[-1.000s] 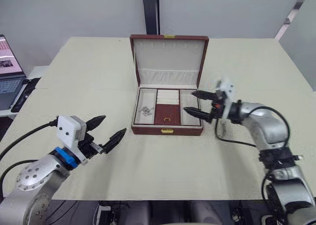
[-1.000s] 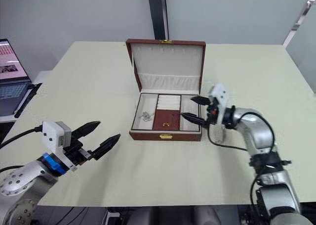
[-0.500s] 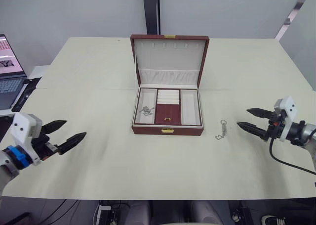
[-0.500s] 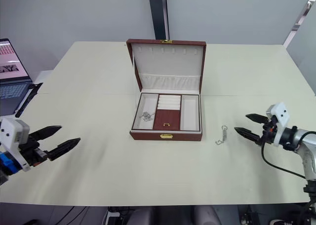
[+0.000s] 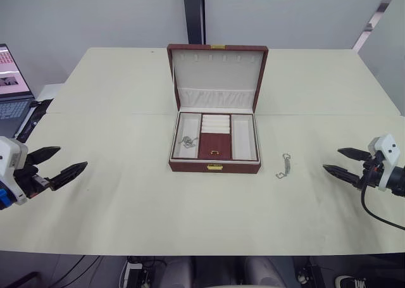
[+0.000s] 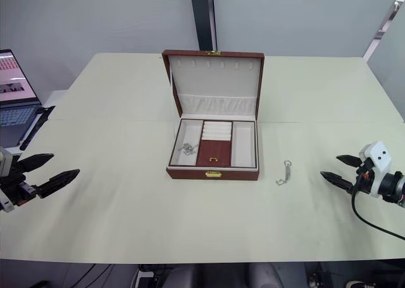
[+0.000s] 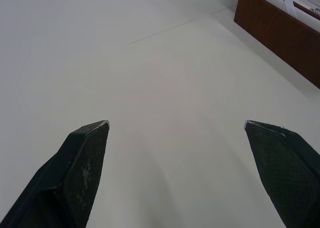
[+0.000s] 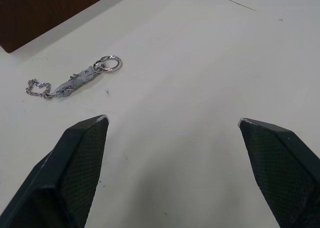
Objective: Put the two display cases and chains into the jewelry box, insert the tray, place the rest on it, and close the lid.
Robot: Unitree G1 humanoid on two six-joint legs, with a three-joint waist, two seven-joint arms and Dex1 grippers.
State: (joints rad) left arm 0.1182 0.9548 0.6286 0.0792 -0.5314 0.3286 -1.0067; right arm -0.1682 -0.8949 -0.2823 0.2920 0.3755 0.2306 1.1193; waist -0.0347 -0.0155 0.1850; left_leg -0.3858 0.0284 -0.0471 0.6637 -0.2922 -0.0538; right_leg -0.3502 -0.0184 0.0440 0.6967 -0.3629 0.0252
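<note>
Both hands have pulled further out from the jewelry box (image 5: 214, 142) since half a second ago: the left hand (image 5: 60, 165) far off its left side, the right hand (image 5: 343, 163) off its right, each spread open and empty. The box stands mid-table (image 5: 190, 206), lid (image 5: 217, 77) raised, tray (image 5: 214, 138) seated inside (a silver piece (image 5: 186, 140) in its left section). One chain (image 5: 283, 166) lies just right of the box, between it and the right hand. A laptop (image 5: 11, 88) sits far left.
</note>
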